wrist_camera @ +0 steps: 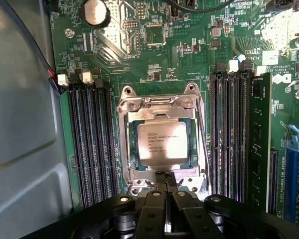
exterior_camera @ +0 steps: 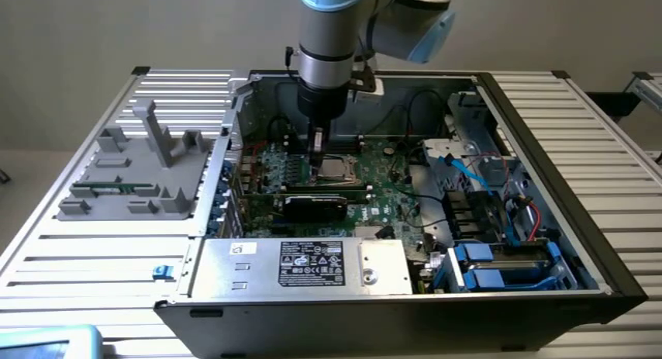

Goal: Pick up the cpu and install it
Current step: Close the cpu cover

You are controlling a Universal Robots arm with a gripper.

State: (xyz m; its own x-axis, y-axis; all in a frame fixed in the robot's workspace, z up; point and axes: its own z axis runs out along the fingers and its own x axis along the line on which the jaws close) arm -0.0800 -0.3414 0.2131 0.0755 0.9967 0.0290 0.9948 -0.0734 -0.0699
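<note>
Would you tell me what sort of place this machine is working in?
Probably a robotics lab or test bench: an open desktop computer case lies on a slatted aluminium table, a grey fixture sits beside it, and a robot arm holds its claw near the cpu in its socket.

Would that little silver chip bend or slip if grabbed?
The cpu looks like a flat, stiff plate, so it probably won't bend. Its shiny metal top may be slippery. Lying flat in the socket frame, it shouldn't roll or tip.
</note>
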